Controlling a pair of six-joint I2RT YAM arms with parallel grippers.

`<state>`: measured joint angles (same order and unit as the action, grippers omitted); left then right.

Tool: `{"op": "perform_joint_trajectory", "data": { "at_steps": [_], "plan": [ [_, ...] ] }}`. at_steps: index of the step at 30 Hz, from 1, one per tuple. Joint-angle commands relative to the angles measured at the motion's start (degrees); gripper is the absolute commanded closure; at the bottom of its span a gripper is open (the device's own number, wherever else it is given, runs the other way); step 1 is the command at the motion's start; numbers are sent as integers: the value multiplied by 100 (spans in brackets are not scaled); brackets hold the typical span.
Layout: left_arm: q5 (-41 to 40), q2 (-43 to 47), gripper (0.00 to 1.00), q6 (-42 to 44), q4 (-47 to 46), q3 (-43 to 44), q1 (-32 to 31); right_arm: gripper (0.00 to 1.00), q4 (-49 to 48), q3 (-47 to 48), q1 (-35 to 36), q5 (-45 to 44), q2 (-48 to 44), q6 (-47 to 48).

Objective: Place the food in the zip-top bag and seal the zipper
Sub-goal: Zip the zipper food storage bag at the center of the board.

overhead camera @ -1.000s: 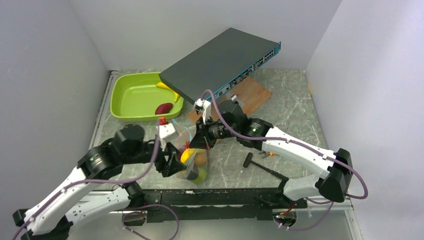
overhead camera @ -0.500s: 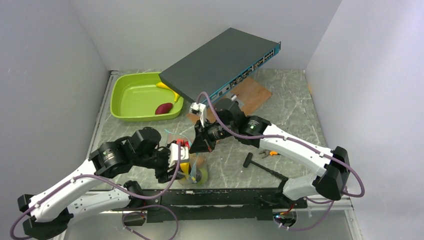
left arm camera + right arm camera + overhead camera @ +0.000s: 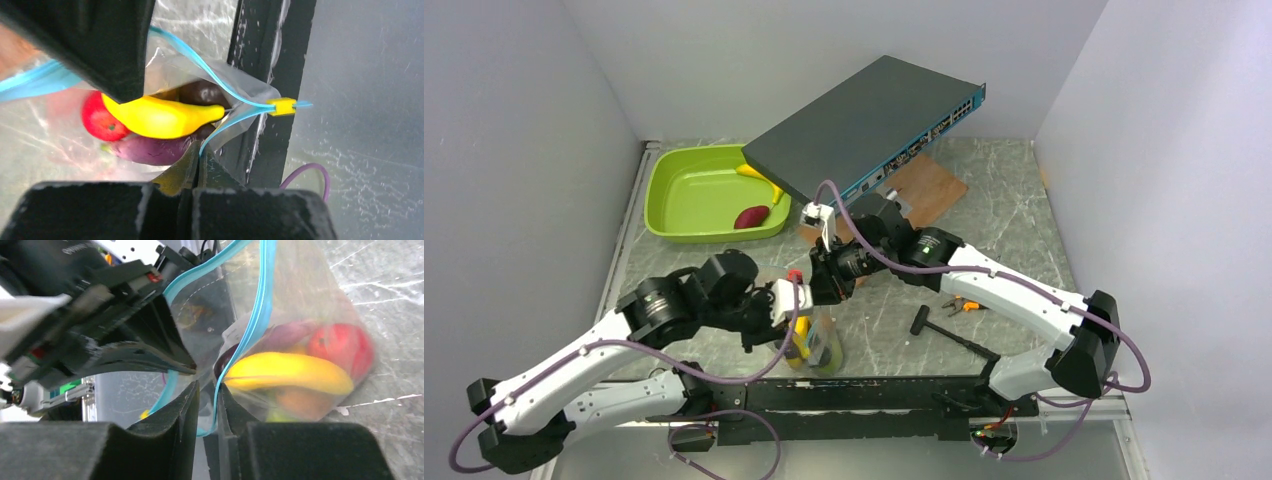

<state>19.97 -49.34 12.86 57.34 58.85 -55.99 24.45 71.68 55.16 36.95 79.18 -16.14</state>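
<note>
Top external: clear crinkly zip-top bag (image 3: 821, 338) upright btwn both arms, lime-green plastic tray (image 3: 689, 195) well behind it. Inside bag: yellow toy banana (image 3: 160, 117), red apple (image 3: 97, 125), purple eggplant (image 3: 155, 150). L gripper (image 3: 199, 162) pinches bag's thin teal zipper strip (image 3: 235, 97); R gripper is opening around it.

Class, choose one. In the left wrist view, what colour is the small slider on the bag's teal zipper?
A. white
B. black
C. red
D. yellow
D: a yellow slider sits at the far end of the zipper on the zip-top bag.
</note>
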Motion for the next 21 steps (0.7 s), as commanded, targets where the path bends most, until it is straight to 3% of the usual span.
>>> {"op": "perform_joint_trajectory", "data": {
  "at_steps": [1,7,12,17,21],
  "plan": [
    [-266,628,100,-702,-1027,-99,-26,70,20,244,-18,-583,-197,-371],
    [-482,1411,100,-2226,-2251,-770,-27,22,-501,-381,-14,-1435,-882,-874],
    [-547,1667,100,-2825,-2646,-1130,-24,3,-1334,-983,-40,-1832,-1785,-930],
    [-627,1408,100,-2940,-2723,-1149,-26,1,-2618,-2123,-34,-1587,-2520,-478],
    [-716,1137,100,-2952,-2672,-967,-26,12,-4294,-3590,-20,-1277,-3241,-51]
  ]
}}
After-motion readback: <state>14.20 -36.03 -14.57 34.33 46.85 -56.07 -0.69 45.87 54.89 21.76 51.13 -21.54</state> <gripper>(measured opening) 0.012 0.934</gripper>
